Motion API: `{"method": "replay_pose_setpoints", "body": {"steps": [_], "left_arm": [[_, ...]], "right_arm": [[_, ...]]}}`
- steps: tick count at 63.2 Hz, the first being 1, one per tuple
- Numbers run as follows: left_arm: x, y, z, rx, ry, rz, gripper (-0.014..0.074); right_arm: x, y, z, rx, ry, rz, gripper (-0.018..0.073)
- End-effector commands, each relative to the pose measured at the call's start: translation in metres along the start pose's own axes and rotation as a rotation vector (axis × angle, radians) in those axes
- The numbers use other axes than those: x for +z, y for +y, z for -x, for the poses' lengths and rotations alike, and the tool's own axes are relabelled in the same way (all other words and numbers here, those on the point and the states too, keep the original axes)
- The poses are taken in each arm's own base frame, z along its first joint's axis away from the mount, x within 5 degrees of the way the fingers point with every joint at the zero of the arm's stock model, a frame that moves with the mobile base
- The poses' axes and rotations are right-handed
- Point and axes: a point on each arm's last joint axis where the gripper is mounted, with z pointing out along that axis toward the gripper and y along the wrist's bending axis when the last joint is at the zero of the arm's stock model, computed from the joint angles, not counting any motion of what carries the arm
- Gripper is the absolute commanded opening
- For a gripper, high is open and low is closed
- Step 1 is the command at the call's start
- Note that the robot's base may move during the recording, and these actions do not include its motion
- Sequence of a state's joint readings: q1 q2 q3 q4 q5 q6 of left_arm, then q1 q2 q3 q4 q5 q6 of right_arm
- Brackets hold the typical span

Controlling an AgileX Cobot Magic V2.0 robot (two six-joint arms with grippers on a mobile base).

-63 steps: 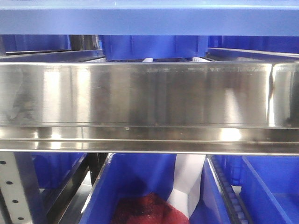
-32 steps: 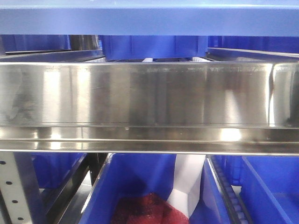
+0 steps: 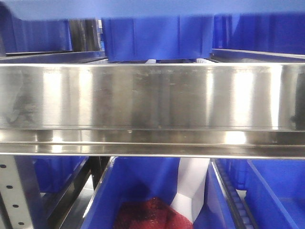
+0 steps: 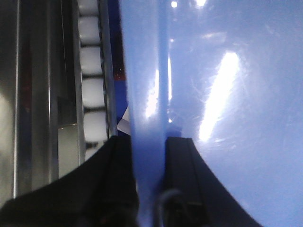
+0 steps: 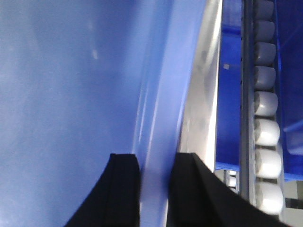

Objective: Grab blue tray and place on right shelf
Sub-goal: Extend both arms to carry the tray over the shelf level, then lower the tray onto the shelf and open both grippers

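Note:
The blue tray's glossy periwinkle floor [image 4: 236, 94] fills the right of the left wrist view and the left of the right wrist view [image 5: 61, 94]. My left gripper [image 4: 148, 140] is shut on the tray's left rim. My right gripper [image 5: 156, 157] is shut on its right rim. In the front view the tray shows only as a thin blue band [image 3: 143, 7] at the top edge, above the right shelf's wide shiny steel front rail [image 3: 152, 95]. The grippers themselves do not show in the front view.
White roller tracks run beside the tray on the left [image 4: 92, 61] and on the right [image 5: 265, 104]. A deep blue bin [image 3: 157, 38] sits behind the rail. Below are more blue bins [image 3: 271, 191], one holding something red [image 3: 143, 214], and a perforated grey upright [image 3: 14, 195].
The tray's blue band in the front view has risen and thinned, uncovering more of the deep blue bins behind the rail. The shelf rail has not moved.

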State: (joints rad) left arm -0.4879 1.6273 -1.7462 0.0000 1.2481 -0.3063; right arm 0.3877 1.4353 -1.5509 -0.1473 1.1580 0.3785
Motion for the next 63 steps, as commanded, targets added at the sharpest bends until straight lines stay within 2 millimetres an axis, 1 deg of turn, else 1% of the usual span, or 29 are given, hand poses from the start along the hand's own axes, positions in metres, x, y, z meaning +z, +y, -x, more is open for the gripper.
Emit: {"method": "replay_pose_setpoints", "body": {"steps": [1,7,10,14,22,29,33,36,37,38,39,40,42,43,44,48,49,51,55,58,63], "left_arm": [[-0.003,-0.002,0.010,0.033,-0.039,-0.001,-0.0048],[0.014,-0.002,0.014,0.041,-0.029,0.026,-0.0048],[0.026,-0.001,0.016,0.046,-0.007,0.044,-0.0048],[0.036,-0.001,0.017,0.047,0.011,0.050,-0.0048],[0.049,-0.001,0.018,0.048,0.031,0.059,-0.0048],[0.053,-0.001,0.018,0.047,0.040,0.062,-0.0025],[0.055,0.002,0.019,0.040,0.042,0.064,0.0034],[0.056,0.003,0.020,0.035,0.044,0.065,0.0096],[0.056,0.005,0.020,0.031,0.043,0.067,0.0121],[0.056,0.006,0.021,0.029,0.043,0.069,0.0148],[0.056,0.006,0.021,0.028,0.044,0.066,0.0190],[0.056,0.006,0.021,0.028,0.044,0.066,0.0204],[0.056,0.007,0.021,0.024,0.043,0.068,0.0265],[0.056,0.008,0.021,0.022,0.043,0.070,0.0296],[0.056,0.009,0.022,0.020,0.042,0.071,0.0342],[0.056,0.010,0.022,0.017,0.043,0.070,0.0452],[0.056,0.011,0.022,0.017,0.042,0.071,0.0475],[0.056,0.012,0.022,0.014,0.040,0.073,0.0523],[0.055,0.012,0.022,0.013,0.043,0.071,0.0570],[0.054,0.012,0.022,0.013,0.046,0.072,0.0571],[0.047,0.012,0.021,0.013,0.032,0.070,0.0556]], "right_arm": [[-0.002,0.003,0.017,-0.008,-0.105,0.042,0.0055],[0.020,0.007,0.020,-0.014,-0.065,0.030,0.0055],[0.035,0.010,0.021,-0.018,-0.045,0.025,0.0055],[0.046,0.011,0.022,-0.022,-0.029,0.020,0.0055],[0.061,0.014,0.022,-0.026,-0.002,0.012,0.0055],[0.065,0.014,0.022,-0.028,0.005,0.010,0.0078],[0.065,0.014,0.023,-0.028,0.001,0.012,0.0145],[0.064,0.014,0.024,-0.027,-0.004,0.014,0.0226],[0.063,0.014,0.024,-0.028,-0.005,0.014,0.0259],[0.063,0.014,0.024,-0.028,-0.005,0.014,0.0311],[0.063,0.014,0.024,-0.028,-0.007,0.014,0.0347],[0.062,0.014,0.025,-0.029,-0.009,0.014,0.0366],[0.062,0.014,0.025,-0.031,-0.011,0.015,0.0440],[0.061,0.014,0.025,-0.033,-0.015,0.014,0.0494],[0.061,0.014,0.026,-0.033,-0.015,0.014,0.0529],[0.060,0.014,0.026,-0.037,-0.021,0.008,0.0646],[0.060,0.013,0.026,-0.039,-0.022,0.006,0.0651],[0.060,0.013,0.026,-0.040,-0.023,0.004,0.0634],[0.059,0.013,0.026,-0.041,-0.025,0.002,0.0623],[0.058,0.013,0.026,-0.041,-0.028,0.002,0.0623],[0.052,0.012,0.026,-0.040,-0.040,0.005,0.0623]]}}
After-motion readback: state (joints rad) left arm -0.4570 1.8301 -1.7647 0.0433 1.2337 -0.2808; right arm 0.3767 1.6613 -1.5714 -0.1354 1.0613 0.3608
